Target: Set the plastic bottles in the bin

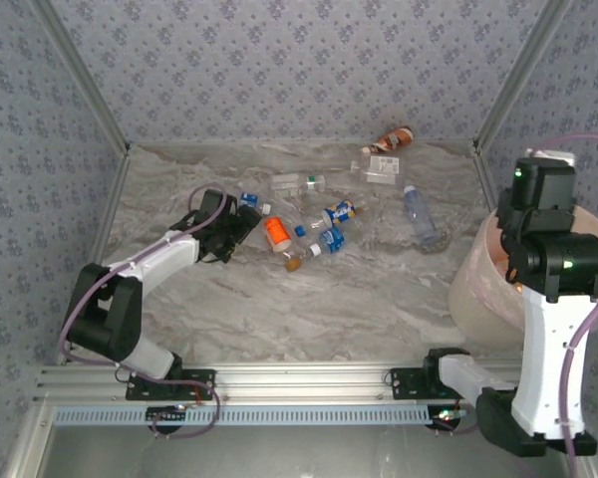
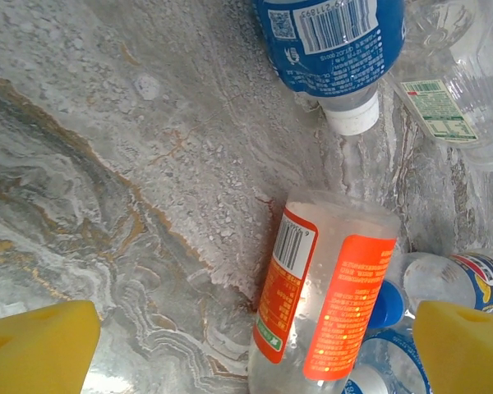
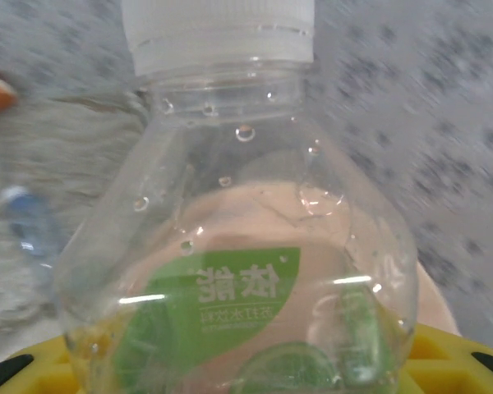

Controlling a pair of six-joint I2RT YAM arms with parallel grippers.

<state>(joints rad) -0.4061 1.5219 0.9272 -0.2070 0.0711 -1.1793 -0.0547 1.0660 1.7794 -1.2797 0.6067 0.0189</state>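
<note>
**STATUS: RIGHT GRIPPER LOADED, LEFT GRIPPER OPEN AT BOTTLE CLUSTER**

1. Near right corner. The bin [image 1: 475,289] stands at the right edge of the bench [image 1: 309,309], toward its near right corner. My right arm is raised beside and above the bin. My right gripper [image 3: 246,373] is clamped on a clear green-label bottle [image 3: 238,246], whose whitish cap points away from the fingers. The pinkish bin wall shows through the bottle body.

2. Middle of the bench. My left arm reaches from the near left corner to the bottle cluster. My left gripper [image 2: 251,349] has its jaws spread wide and holds nothing. The orange-label bottle [image 2: 329,304] lies on its side on the bench, between the two yellow fingers [image 2: 37,349] in the wrist view and closer to one than the other. I cannot tell whether either finger touches it. A blue-capped bottle [image 2: 468,279] lies just beside it.

3. Beyond the cluster. A blue-label bottle [image 2: 333,41] with a white cap and a clear bottle with green on its label lie side by side.

4. Far edge. A pale blue bottle [image 1: 420,219] lies toward the right edge, apart from the cluster. A brown bottle [image 1: 394,139] lies against the far edge.
</note>
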